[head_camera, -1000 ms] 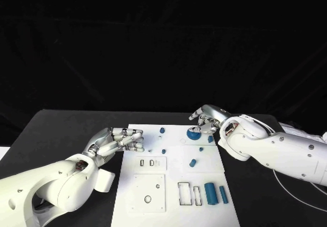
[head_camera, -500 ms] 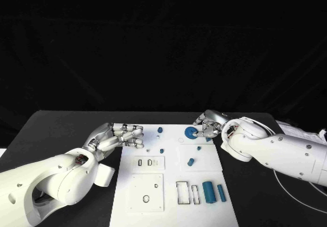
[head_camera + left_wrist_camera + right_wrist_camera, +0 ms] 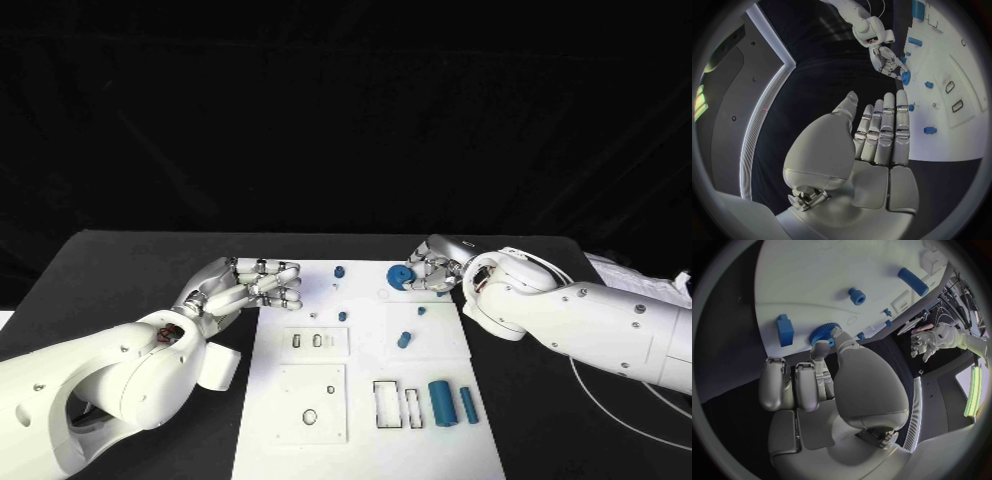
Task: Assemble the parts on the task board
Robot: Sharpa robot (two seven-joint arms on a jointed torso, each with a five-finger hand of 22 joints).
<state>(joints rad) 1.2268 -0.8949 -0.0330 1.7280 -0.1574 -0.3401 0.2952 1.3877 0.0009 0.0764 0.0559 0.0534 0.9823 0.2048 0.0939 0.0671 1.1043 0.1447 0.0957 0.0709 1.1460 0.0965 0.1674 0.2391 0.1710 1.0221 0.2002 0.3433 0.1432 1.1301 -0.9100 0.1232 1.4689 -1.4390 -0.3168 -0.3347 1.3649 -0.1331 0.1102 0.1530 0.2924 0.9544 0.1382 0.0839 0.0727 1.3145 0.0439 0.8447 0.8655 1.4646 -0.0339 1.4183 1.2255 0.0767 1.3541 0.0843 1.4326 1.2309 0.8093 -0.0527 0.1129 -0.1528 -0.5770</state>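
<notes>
One blue gear [image 3: 400, 277] at the task board [image 3: 368, 420] far edge is pinched by the right hand [image 3: 436, 265] fingers; the left hand [image 3: 248, 286] fingers are kept apart, holding nothing.

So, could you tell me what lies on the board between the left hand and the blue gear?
In the head view, one small blue peg stands between the left hand and the blue gear; a small silver piece lies there too.

Two glossy white arms are seen, dotted with small dark screws. Each is ended by a silver hand: left hand [image 3: 245, 287], right hand [image 3: 433, 268]. A thin white cable [image 3: 606, 390] is trailed beside the right arm.

White task board [image 3: 310, 400] lies flat mid-table; blue gear [image 3: 398, 277] near its far edge, two blue cylinders [image 3: 444, 404] upon its near right.
</notes>
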